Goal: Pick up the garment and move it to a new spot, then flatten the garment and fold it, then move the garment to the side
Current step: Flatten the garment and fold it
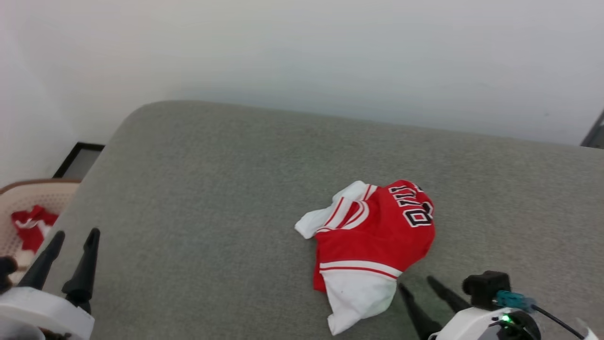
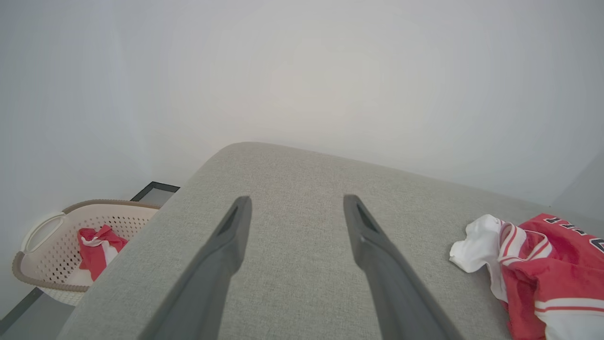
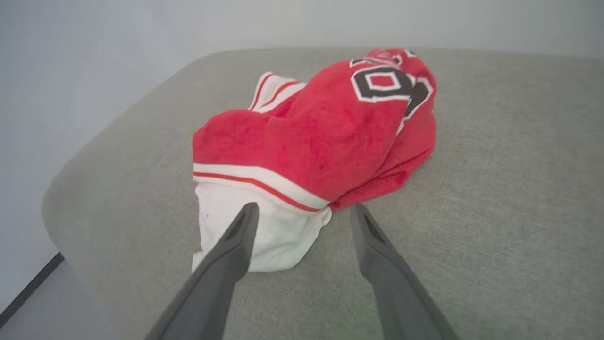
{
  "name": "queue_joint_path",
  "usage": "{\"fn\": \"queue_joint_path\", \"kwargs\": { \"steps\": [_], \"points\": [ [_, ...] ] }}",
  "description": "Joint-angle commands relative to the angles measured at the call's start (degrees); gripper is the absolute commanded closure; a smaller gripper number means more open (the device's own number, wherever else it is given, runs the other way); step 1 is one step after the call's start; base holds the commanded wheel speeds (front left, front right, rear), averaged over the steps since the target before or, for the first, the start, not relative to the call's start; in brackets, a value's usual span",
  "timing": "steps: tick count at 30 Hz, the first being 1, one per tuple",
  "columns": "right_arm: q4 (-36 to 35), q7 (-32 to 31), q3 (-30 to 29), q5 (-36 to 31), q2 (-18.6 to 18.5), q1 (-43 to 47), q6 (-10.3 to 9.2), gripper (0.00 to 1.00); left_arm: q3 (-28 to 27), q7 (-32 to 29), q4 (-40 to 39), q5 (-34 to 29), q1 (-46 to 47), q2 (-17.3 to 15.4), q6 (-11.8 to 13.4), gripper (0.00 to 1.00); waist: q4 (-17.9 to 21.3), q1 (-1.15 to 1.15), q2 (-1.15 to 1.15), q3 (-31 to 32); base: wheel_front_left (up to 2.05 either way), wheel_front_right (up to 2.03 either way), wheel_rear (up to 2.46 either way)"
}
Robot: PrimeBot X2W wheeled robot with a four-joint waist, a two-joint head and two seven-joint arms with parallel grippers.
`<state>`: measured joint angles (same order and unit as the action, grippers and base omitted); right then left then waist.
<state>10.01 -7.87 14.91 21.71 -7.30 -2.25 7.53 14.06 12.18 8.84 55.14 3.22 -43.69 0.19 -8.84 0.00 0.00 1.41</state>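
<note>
**Step in hand: approaching the garment for the first pick-up**

Beyond the desk's left edge, a pale perforated basket is sitting on the floor and is holding a red-and-white cloth. This item is not taking part in the present step.

The left claw is hovering over the near left corner of the grey fabric-covered desk. Its fingers are standing wide apart and are gripping nothing. It is well apart from the work.

The garment is lying crumpled in a heap right of the desk's centre, toward the near edge. One white sleeve is pointing at the near edge, and the black lettering is facing up on the far side of the heap.

The right claw is moving just beside the garment's near side. Its fingers are spread and empty, and the tips are pointing at the white sleeve and its striped trim.

Judgement: the task is only beginning, and the pick-up is not yet done. The next move is probably calling for the right claw to go forward and down over a fold of cloth, close on it, and lift. Taking only the loose sleeve is risking a dragged, twisted heap.
</note>
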Motion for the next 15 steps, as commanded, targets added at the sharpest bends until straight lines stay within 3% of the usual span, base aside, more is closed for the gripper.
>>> {"fn": "queue_joint_path", "kwargs": {
  "steps": [1,15],
  "points": [
    [0.1,-1.4,0.6,1.0,-0.1,-0.4,-0.08,0.00,0.1,0.0,-0.1,-0.3,0.8,0.3,0.1,0.00,-2.0,0.00,0.00,-1.4,0.00,0.00,0.00],
    [6.2,-13.3,0.0,-2.4,1.7,-4.2,-0.08,0.00,3.9,-0.4,2.3,-2.1,7.1,4.1,-1.7,0.00,-7.8,0.00,0.00,-5.7,0.00,0.00,0.00]
  ]
}}
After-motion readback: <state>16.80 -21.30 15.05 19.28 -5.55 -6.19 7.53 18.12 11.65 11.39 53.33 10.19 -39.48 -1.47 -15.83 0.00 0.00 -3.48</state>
